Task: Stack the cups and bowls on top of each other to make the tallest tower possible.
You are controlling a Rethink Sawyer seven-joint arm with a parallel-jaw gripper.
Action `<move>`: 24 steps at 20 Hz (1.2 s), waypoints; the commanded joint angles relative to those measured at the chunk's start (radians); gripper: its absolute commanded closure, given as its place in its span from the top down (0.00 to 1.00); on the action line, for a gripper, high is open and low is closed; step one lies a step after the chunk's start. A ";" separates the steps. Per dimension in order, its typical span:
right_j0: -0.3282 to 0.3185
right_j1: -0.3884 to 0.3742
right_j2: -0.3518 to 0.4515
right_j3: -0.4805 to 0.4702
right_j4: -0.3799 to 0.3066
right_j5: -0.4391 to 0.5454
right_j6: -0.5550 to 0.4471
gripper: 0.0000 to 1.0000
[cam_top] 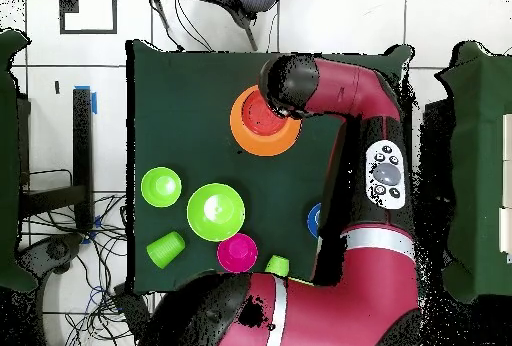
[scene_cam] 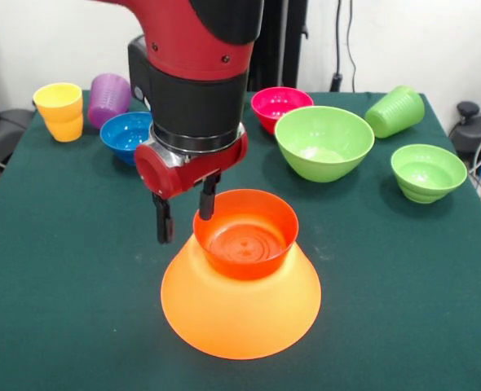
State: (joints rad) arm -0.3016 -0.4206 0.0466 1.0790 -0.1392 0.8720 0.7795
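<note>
The tower is a huge orange bowl (scene_cam: 240,314) turned upside down near the table's front, with a red-orange bowl (scene_cam: 247,238) upright on top of it. My gripper (scene_cam: 186,216) hangs open at that bowl's left rim. One black finger (scene_cam: 208,199) is at the rim and the other hangs outside it. In the overhead view the arm covers the gripper and part of the red-orange bowl (cam_top: 258,117) on the huge orange bowl (cam_top: 262,142). Along the back stand a yellow cup (scene_cam: 61,110) and a blue bowl (scene_cam: 126,134), and a purple cup (scene_cam: 108,98) lies on its side.
At the back right are a pink bowl (scene_cam: 280,106), a large light green bowl (scene_cam: 324,142), a light green cup (scene_cam: 395,110) on its side and a small green bowl (scene_cam: 428,171). Another green cup (cam_top: 277,264) shows near the robot's base in the overhead view.
</note>
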 commanded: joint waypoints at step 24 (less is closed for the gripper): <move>-0.094 0.414 0.214 -0.765 -0.257 0.622 -0.540 1.00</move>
State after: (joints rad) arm -0.3958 -0.0671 0.1372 0.4456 -0.3069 1.4213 0.5956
